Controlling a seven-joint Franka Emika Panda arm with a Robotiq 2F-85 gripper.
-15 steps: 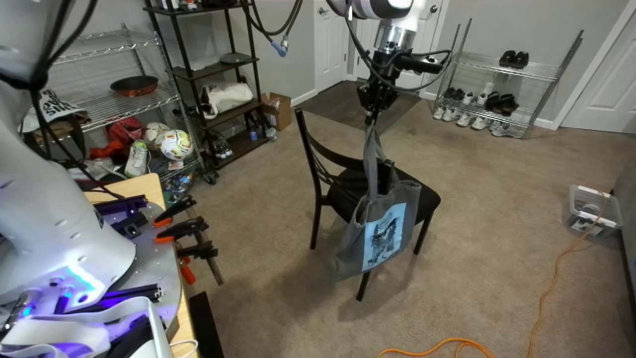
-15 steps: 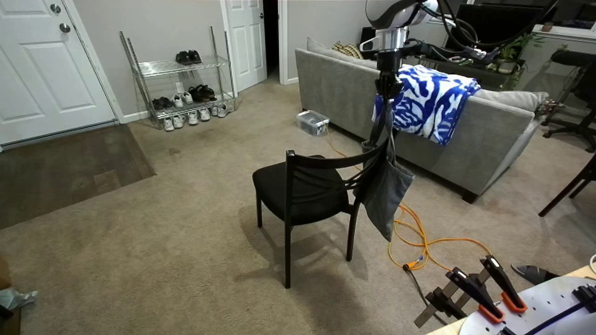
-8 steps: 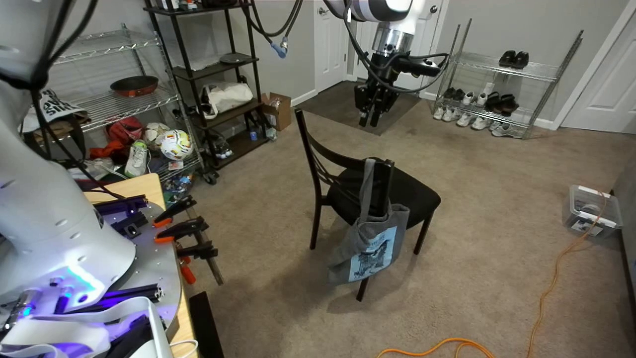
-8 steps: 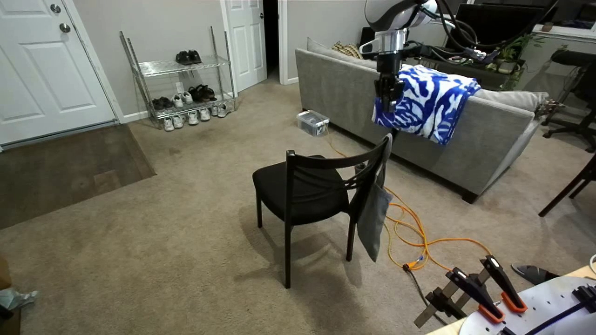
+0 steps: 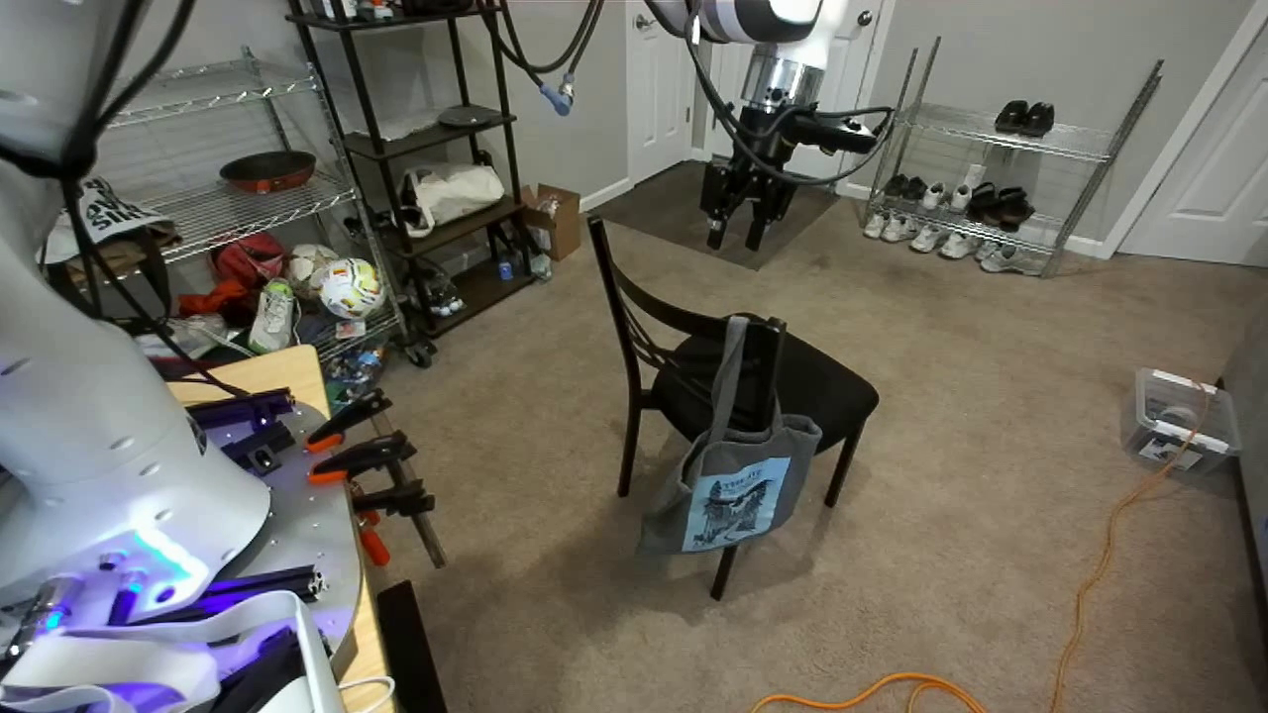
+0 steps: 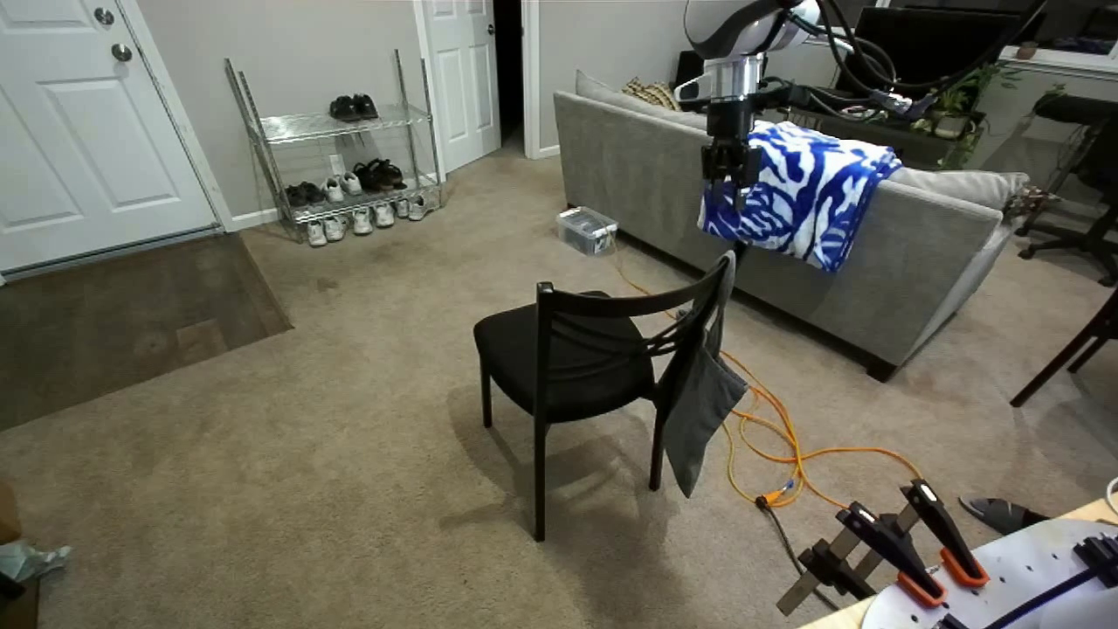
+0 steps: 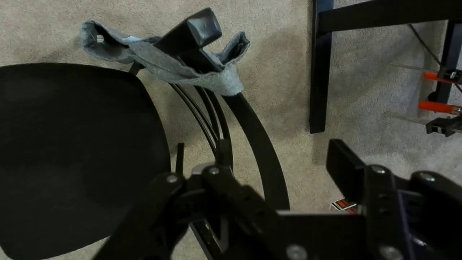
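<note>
A grey tote bag (image 5: 735, 495) with a light blue printed panel hangs by a strap from a corner post of the black chair (image 5: 827, 396). In the wrist view the grey strap (image 7: 187, 70) loops around the post (image 7: 205, 30) below its top. My gripper (image 5: 736, 236) hovers above the chair back, apart from chair and bag. Its fingers (image 7: 344, 173) stand spread, with only carpet and the curved chair rail visible between them. From the opposite side, the bag (image 6: 703, 415) hangs beyond the chair back and its print is hidden.
A grey sofa (image 6: 638, 166) with a blue-and-white blanket (image 6: 795, 188) stands behind the arm. Clamps (image 5: 367, 456) jut from the robot's table edge. An orange cord (image 5: 1100, 545) runs over the carpet to a clear plastic bin (image 5: 1179, 426). A shoe rack (image 5: 1001, 144) lines the wall.
One second ago the gripper was shut on the bag's strap, pulled up taut. The strap has since dropped onto the chair post, the bag has swung and sunk, and the jaws have spread apart.
</note>
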